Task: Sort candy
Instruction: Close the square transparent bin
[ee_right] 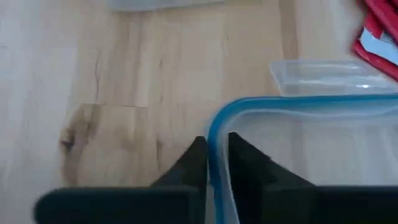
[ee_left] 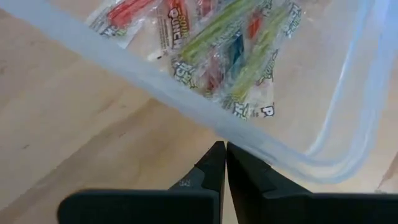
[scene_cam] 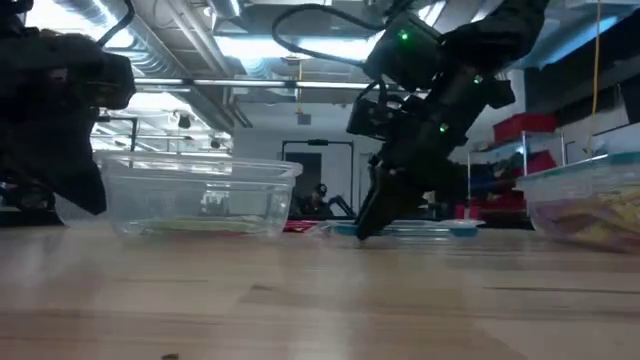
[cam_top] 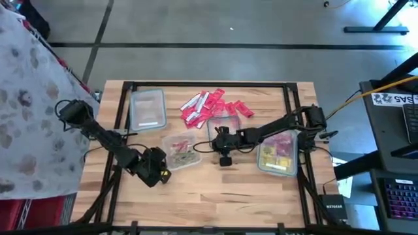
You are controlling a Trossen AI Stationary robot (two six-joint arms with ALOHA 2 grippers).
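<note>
Grey concrete floor [cam_top: 215,26] with dark seam lines around wooden table [cam_top: 209,196]. Desk with keyboard [cam_top: 400,196] at right. Low view: ceiling ducts [scene_cam: 90,20], fluorescent lights [scene_cam: 270,45], red bins [scene_cam: 525,125].

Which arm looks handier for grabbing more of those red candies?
The right: its tool sits just below the red candy pile, pinching a blue-rimmed lid. The left tool is farther off.

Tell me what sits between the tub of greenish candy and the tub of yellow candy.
In the high view, the right hand sits between the greenish-candy tub and the yellow-candy tub, gripping a blue-rimmed lid; the right wrist view shows that grip.
</note>
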